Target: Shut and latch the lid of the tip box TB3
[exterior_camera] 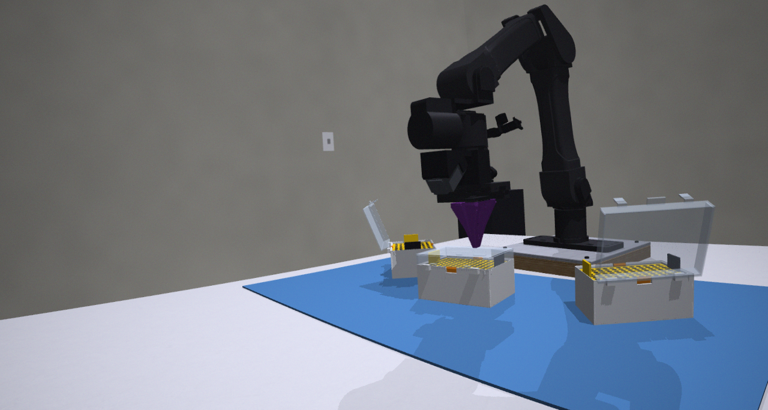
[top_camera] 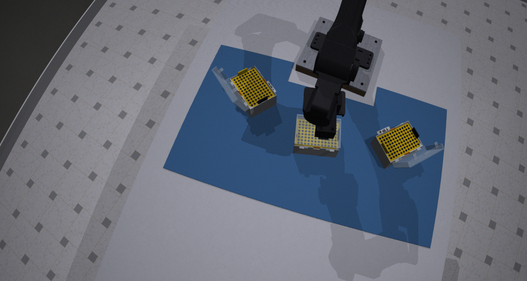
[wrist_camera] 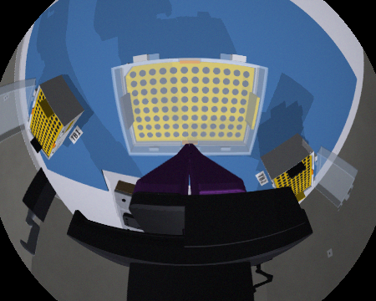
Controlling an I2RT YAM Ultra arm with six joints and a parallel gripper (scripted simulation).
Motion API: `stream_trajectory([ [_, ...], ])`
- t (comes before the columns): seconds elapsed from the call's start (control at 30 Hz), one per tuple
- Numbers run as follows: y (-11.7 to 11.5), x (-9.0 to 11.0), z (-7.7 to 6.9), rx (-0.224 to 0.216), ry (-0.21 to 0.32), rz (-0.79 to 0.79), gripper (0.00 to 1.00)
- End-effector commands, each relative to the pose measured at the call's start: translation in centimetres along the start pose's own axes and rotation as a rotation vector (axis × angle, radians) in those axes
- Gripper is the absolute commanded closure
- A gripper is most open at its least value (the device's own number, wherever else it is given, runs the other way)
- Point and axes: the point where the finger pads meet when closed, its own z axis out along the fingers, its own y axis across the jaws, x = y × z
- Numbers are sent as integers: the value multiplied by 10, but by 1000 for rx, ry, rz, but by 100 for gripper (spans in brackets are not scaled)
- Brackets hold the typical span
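The middle tip box (top_camera: 316, 136) stands level on the blue mat (top_camera: 257, 161). Its clear lid (exterior_camera: 465, 254) (wrist_camera: 190, 107) lies down flat over the yellow insert. I cannot read its ID sticker. My gripper (exterior_camera: 474, 243) is shut and empty. Its purple fingers point straight down at the rear half of this lid, touching it or just above it; in the overhead view the wrist (top_camera: 325, 132) hides the fingertips. An orange tab (exterior_camera: 451, 269) marks the box's front edge, away from my fingertips (wrist_camera: 190, 146).
A second box (top_camera: 255, 90) stands at the left with its lid (top_camera: 224, 84) upright and open. A third box (top_camera: 399, 143), whose sticker seems to read TB1, stands at the right with its lid (exterior_camera: 652, 231) open. The arm's base plate (top_camera: 339, 60) is behind the boxes.
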Motion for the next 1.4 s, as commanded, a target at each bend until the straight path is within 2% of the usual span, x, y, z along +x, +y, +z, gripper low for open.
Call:
stream_trajectory([
  [0.0, -1, -5, 9, 5, -21, -1, 100],
  [0.33, -1, -5, -1, 5, -21, -1, 100],
  [1.37, -1, -4, -49, 5, -21, -1, 100],
])
